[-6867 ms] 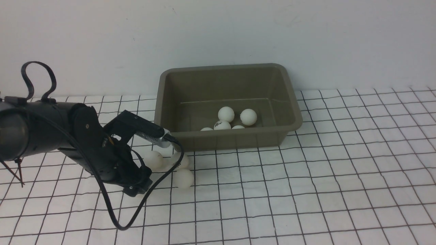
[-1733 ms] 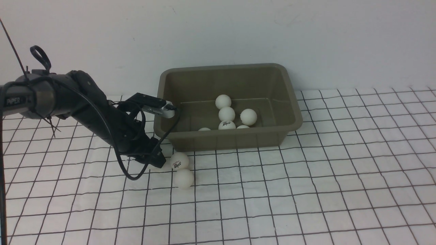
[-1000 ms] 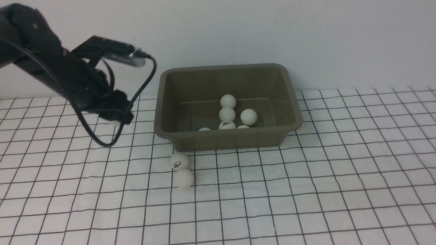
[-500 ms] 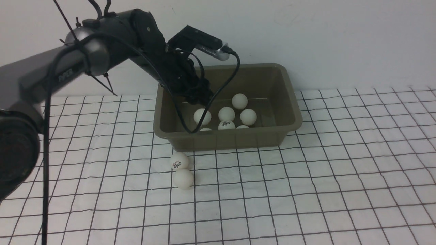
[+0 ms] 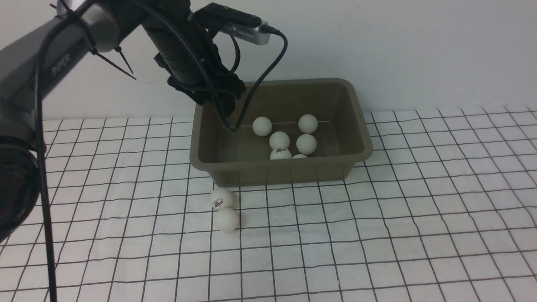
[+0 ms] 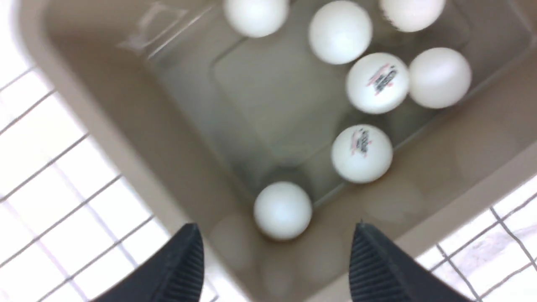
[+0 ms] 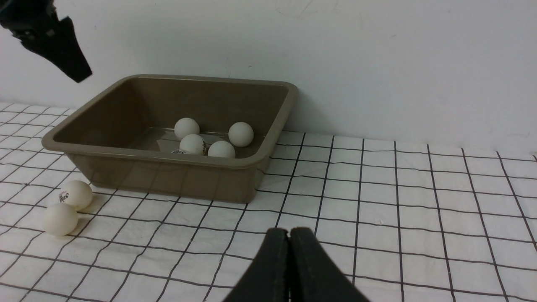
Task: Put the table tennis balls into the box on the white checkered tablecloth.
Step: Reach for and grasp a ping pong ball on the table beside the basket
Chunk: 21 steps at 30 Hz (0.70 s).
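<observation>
From the front: over the 10 o'clock corner of the box [image 5: 361, 138], the left gripper [image 5: 218, 102], released and holding nothing. Inside the box, six table tennis balls [image 5: 279, 140] in sight, gathered from the centre toward 6 o'clock. Not yet in, on the white checkered tablecloth [image 5: 419, 209] at 7 o'clock from the box: a printed ball [image 5: 221, 198] just beside the front wall, and a plain ball [image 5: 226, 219] touching it or nearly so. Likely to go wrong on the next pick: closing on one of the pair and knocking its neighbour rolling across the cloth, given how tightly they sit. Also possible: catching the looped cable [image 5: 285, 44] on the rim and shifting the box. Legible on the arm link [image 5: 62, 63]: "PIPER".

From the left wrist: fingers [image 6: 176, 268] wide apart with nothing between, aimed down into the box at seven balls. Dark and reddish print on two of them, too blurred to read.

From the right wrist: right gripper [image 7: 288, 239] clenched flat on nothing, high over the cloth, well apart from the box. Small dark print on the printed ball, too small to read.
</observation>
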Motion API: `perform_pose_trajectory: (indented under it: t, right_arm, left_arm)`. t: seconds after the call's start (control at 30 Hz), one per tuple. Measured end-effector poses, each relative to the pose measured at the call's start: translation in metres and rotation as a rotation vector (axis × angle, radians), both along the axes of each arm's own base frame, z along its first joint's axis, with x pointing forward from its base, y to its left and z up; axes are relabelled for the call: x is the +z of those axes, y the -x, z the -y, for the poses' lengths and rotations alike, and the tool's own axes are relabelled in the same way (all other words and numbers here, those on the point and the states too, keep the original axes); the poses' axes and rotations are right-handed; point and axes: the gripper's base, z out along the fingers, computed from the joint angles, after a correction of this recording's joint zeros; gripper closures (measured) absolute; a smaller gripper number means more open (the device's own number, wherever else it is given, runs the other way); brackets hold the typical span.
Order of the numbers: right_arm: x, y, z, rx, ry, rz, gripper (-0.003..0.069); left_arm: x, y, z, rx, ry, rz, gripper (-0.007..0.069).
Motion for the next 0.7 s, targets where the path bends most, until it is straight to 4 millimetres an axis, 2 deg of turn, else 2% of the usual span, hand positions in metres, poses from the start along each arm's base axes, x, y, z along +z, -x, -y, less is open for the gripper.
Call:
perform_pose_trajectory:
  t: [0.1,0.23,0.33,0.4,0.43,0.47,0.57,0.7]
  right_arm:
    - [0.0,0.0,0.0,0.0,0.0,0.0,0.0676]
    - [0.0,0.0,0.0,0.0,0.0,0.0,0.0676]
    - [0.0,0.0,0.0,0.0,0.0,0.0,0.0676]
    - [0.0,0.0,0.0,0.0,0.0,0.0,0.0676]
    - [0.0,0.0,0.0,0.0,0.0,0.0,0.0676]
    - [0.0,0.0,0.0,0.0,0.0,0.0,0.0676]
    - [0.0,0.0,0.0,0.0,0.0,0.0,0.0676]
    - [0.0,0.0,0.0,0.0,0.0,0.0,0.0676]
  left_arm:
    - [0.002,0.017,-0.003,0.034,0.001,-0.038,0.0205]
    - [-0.012,0.042,-0.002,0.025,-0.028,-0.123,0.0205]
    - [-0.026,0.06,-0.001,0.013,-0.053,-0.19,0.0205]
    - [-0.049,0.08,-0.001,0.002,-0.086,-0.28,0.0205]
    - [-0.048,0.081,0.0,0.001,-0.085,-0.278,0.0205]
    - [-0.061,0.091,0.0,0.003,-0.095,-0.304,0.0205]
    - [-0.08,0.1,0.004,0.018,-0.09,-0.3,0.0205]
    - [-0.093,0.101,0.01,0.013,-0.071,-0.245,0.0205]
